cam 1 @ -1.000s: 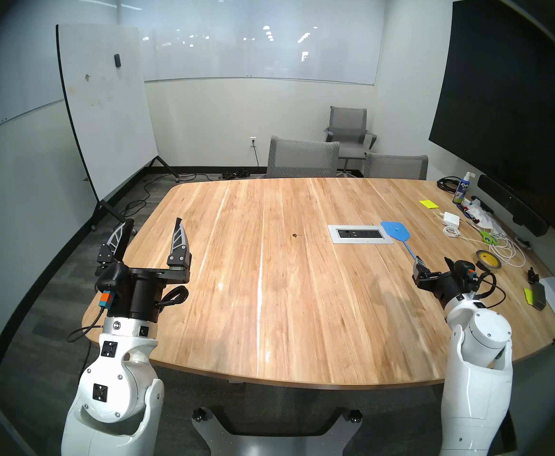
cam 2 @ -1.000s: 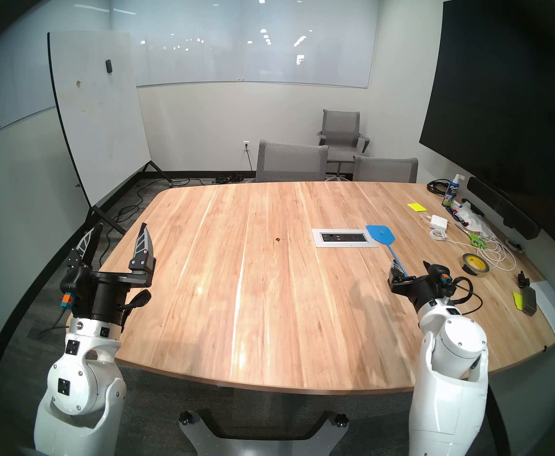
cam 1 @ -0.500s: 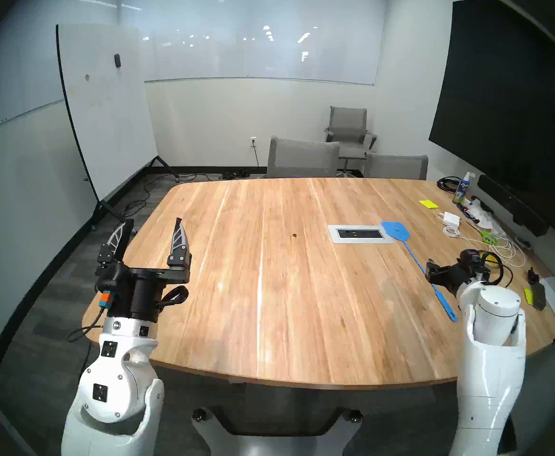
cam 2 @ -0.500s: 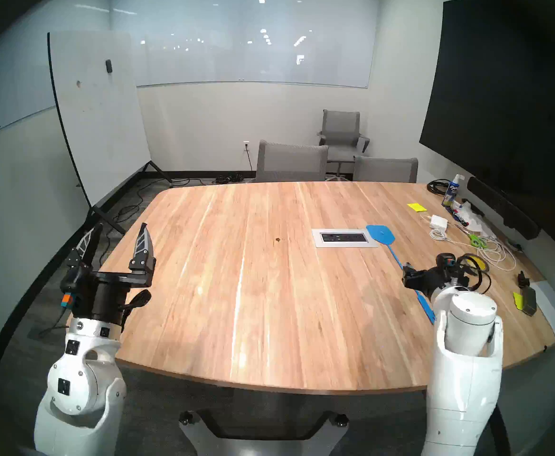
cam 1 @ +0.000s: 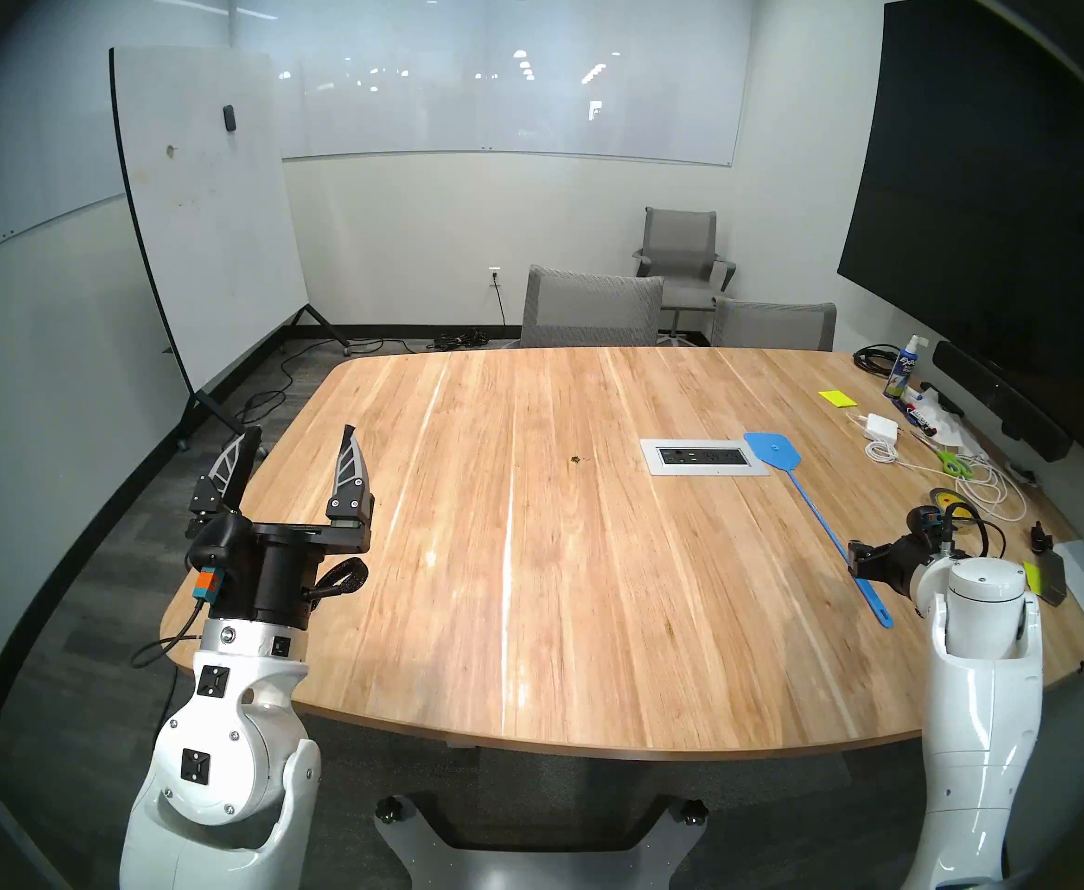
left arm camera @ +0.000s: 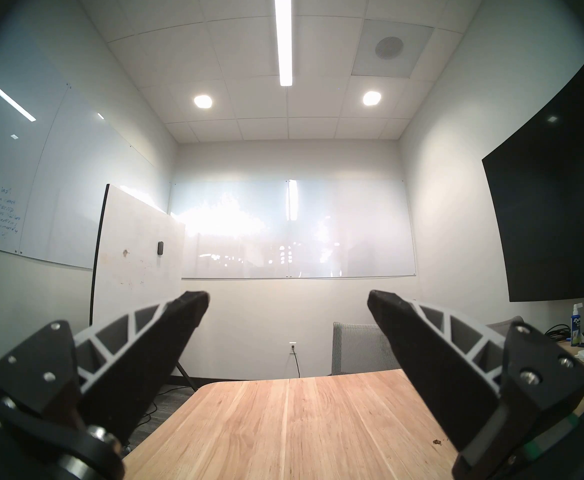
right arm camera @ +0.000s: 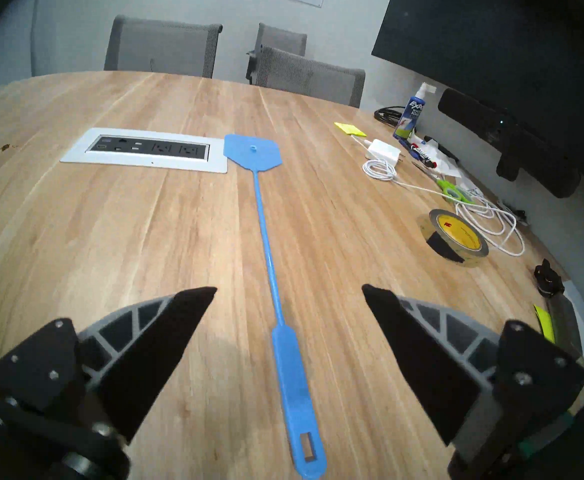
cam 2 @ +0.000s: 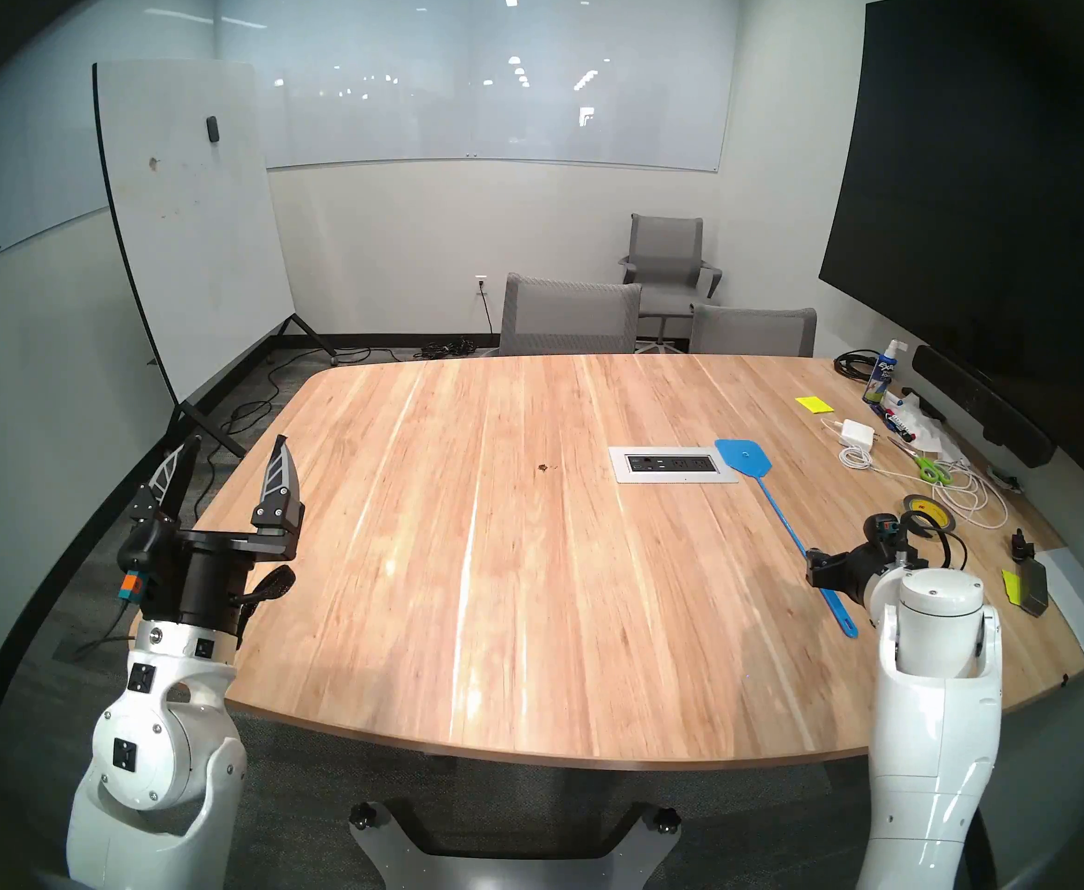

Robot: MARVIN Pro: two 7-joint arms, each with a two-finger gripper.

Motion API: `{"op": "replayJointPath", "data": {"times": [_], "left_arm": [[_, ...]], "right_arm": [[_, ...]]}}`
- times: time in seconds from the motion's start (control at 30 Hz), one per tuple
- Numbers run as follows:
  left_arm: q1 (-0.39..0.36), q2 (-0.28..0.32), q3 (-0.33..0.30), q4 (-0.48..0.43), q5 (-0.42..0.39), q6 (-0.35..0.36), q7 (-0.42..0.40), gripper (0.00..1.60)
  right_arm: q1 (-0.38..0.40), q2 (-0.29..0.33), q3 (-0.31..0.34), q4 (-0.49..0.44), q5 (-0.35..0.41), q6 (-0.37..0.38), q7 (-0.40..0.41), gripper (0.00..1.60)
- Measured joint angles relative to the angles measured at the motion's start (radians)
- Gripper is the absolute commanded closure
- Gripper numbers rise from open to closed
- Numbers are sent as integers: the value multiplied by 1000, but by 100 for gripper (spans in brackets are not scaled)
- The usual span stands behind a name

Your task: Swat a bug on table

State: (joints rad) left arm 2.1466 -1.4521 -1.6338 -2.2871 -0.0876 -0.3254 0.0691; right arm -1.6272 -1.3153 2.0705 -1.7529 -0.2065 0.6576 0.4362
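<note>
The blue swatter [right arm camera: 272,268] lies flat on the table [cam 1: 526,612], handle toward the right gripper [right arm camera: 289,292] – fingers spread above it, empty – while the bug [cam 1: 575,460] sits near the middle, left of the outlet panel [cam 1: 703,456].

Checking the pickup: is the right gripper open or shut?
Open. The right gripper has both fingers spread either side of the fly swatter, which lies flat on the table, untouched.

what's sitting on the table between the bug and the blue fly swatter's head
The silver power outlet panel, set into the table, lies between the bug and the swatter's head; around it the wood is bare. Both head views show this.
</note>
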Motion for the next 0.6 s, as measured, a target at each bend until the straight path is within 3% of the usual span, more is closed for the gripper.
{"op": "replayJointPath", "data": {"times": [0.6], "left_arm": [[0, 0, 0, 0, 0, 0, 0, 0]], "right_arm": [[42, 126, -13, 163, -11, -46, 160, 0]]}}
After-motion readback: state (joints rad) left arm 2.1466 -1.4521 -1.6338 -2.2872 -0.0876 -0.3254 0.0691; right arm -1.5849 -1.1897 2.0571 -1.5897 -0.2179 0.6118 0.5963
